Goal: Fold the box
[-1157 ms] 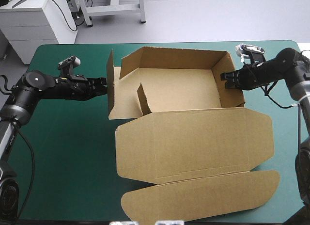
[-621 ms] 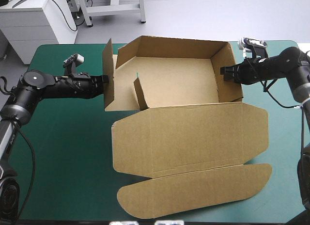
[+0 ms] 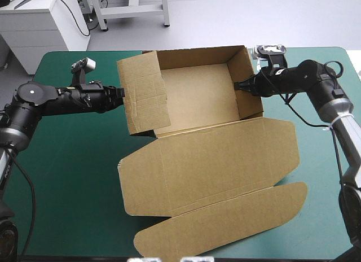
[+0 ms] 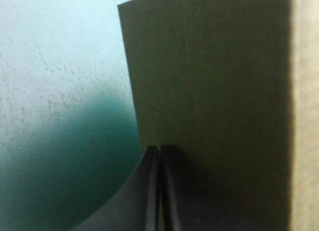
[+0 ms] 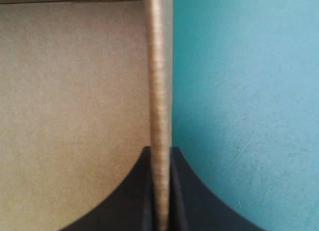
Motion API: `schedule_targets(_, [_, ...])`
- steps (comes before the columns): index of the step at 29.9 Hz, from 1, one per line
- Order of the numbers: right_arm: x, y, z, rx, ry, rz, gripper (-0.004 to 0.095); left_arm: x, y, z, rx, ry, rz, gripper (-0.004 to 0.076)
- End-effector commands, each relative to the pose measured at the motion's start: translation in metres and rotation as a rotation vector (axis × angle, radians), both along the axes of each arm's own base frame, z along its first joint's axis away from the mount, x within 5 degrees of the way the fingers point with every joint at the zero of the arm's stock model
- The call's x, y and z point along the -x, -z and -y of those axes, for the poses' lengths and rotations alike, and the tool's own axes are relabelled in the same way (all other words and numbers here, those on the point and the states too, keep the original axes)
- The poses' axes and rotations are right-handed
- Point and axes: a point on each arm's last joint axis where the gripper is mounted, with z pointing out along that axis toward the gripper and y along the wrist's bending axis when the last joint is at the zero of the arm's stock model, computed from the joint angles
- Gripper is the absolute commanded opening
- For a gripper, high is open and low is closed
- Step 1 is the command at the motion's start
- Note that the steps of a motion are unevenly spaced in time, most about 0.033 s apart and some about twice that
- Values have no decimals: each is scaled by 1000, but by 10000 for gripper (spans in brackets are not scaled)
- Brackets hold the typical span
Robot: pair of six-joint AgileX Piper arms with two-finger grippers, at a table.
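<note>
In the high view the tips of the left gripper (image 3: 120,96) are hard to pick out against the edge of the box's (image 3: 203,154) left panel (image 3: 144,92). That panel leans in over the tray and hides the floor's left part. The left wrist view settles little more: the left gripper (image 4: 159,150) has its black fingers pressed almost together, with only a thin pale line between them. The dark brown panel (image 4: 214,91) starts right at their tips, so they seem pressed shut against its outer face.

The box is an open tray between the two grippers. Its far wall and right wall (image 3: 248,81) stand up, and the lid (image 3: 208,160) lies flat on the teal-green cover (image 3: 73,160).

The right wrist view shows the right gripper (image 5: 160,151) plainly. It pinches the right wall, seen edge-on (image 5: 160,66), with brown board (image 5: 75,91) on one side and cover (image 5: 239,91) on the other. From above, the right gripper (image 3: 239,86) is clamped on that wall.
</note>
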Motion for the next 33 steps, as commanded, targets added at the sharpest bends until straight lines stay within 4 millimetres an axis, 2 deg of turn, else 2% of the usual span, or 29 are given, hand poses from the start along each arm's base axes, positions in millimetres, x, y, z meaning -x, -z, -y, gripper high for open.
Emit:
schedule_targets(1, [9, -35, -6, -74, 37, 140, -14, 13, -28, 4, 74, 12, 74, -8])
schedule_targets(9, [9, -36, -18, -71, 24, 164, -14, 16, -32, 5, 99, 21, 76, -8])
schedule_targets(15, [8, -36, -18, -74, 30, 175, -14, 17, -33, 6, 119, 31, 72, 0])
schedule_targets(21, [8, -37, -18, -73, 33, 181, -14, 19, -33, 7, 123, 55, 58, 161])
schedule_targets(28, [8, -37, -18, -71, 34, 183, -14, 24, -33, 11, 146, 111, 32, 419])
schedule_targets(31, [8, -36, -18, -70, 31, 178, -14, 26, -36, 12, 184, 132, 26, 475])
schedule_targets(33, [8, -36, -18, -69, 28, 173, -14, 28, -37, 13, 199, 146, 21, 479])
